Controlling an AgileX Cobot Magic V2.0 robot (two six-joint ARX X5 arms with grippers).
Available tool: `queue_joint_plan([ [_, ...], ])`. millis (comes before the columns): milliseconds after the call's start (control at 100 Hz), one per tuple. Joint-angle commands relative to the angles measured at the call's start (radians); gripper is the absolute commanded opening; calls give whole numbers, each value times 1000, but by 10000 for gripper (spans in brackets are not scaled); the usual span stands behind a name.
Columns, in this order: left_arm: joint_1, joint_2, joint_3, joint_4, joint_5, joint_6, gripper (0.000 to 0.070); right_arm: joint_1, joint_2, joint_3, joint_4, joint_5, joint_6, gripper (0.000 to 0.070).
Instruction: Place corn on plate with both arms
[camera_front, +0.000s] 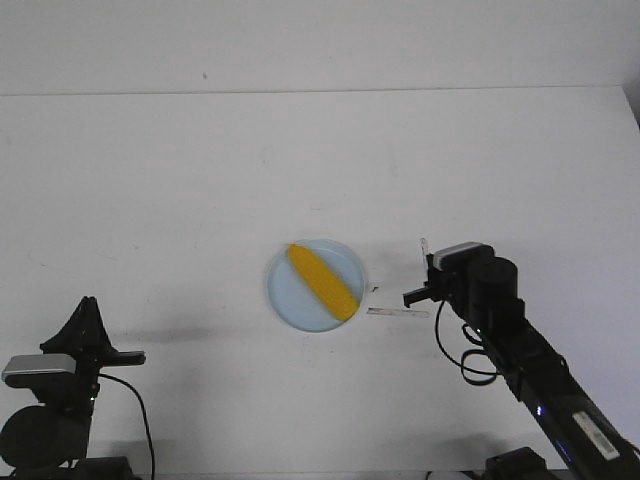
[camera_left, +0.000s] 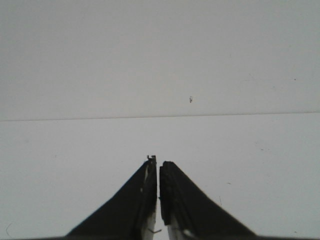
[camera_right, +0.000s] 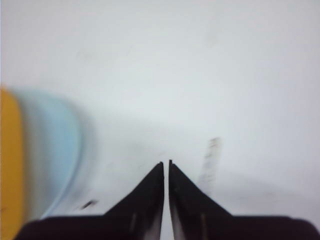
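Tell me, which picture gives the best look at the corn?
The front view: the whole corn lies diagonally on the plate. The right wrist view catches only a blurred yellow sliver at its edge; the left wrist view shows none of it.

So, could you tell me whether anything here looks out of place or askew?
Nothing stands out. The corn lies diagonally inside the plate, within its rim. Only two thin pale strips lie on the table to the right of the plate.
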Motion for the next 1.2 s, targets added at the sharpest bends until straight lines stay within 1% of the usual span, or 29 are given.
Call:
queue_joint_plan([
  [0,1,-2,6,16,-4,13,2,-43,-54,-73,87,4,-10,14],
  [180,1,-2,6,16,-4,13,2,-153,-238,-275,341,3,-8,14],
  [230,1,-2,6,16,-4,13,2,-175,-299,-322,372,3,-9,14],
  [300,1,-2,6,16,-4,13,2,-201,-367,-352,352,3,-9,14],
  [410,1,-2,6,16,-4,13,2,-228,-477,-360,252,3,-8,14],
  [670,1,-2,6,16,-4,13,2,-235,-716,-360,130,3,-6,14],
  [930,1,-2,6,16,-4,13,2,-235,-862,-360,122,-2,-6,14],
  [1190,1,-2,6,16,-4,13,2,-235,-894,-360,123,-2,-6,15],
])
